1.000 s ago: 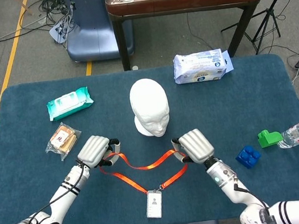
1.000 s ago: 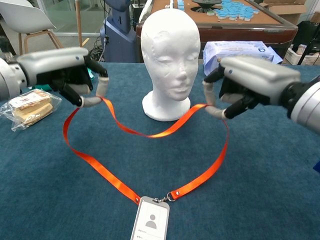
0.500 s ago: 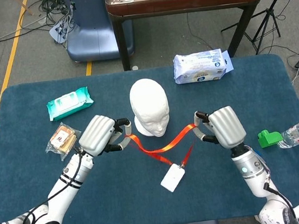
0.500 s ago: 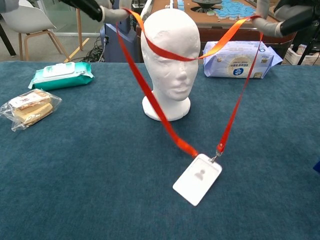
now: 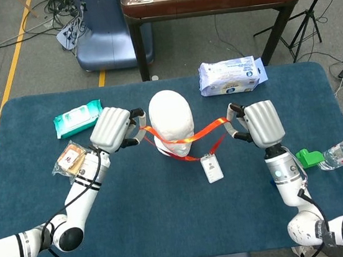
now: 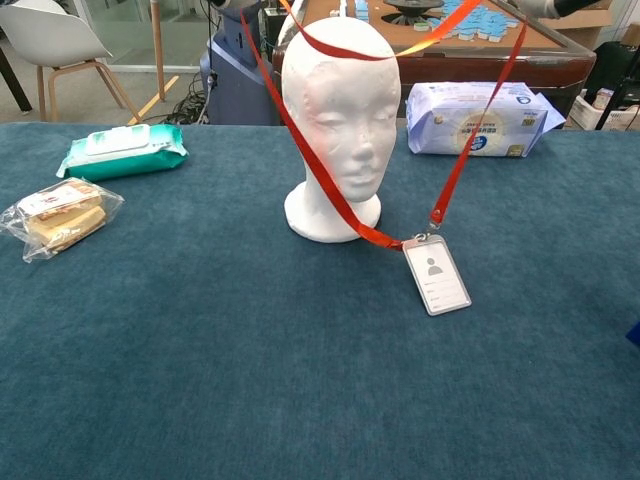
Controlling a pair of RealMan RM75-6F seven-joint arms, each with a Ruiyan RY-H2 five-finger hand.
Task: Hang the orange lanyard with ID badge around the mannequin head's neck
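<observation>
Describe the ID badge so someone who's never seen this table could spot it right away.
Start at the white mannequin head in the middle of the blue table. Follow the orange lanyard down from its forehead to the clip where the two straps meet. The ID badge hangs there, to the right of the head's base in the chest view: a small pale card with a grey person silhouette, the only flat card here.

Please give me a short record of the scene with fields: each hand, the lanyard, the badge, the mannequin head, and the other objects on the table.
left hand: raised beside the head, holds one side of the strap
right hand: raised, holds the other side of the strap
orange lanyard: front strand lies across the forehead, not yet at the neck
ID badge: hangs below, in front of the base
mannequin head: upright on the blue table
other objects: green wipes pack, snack bag, white tissue pack
</observation>
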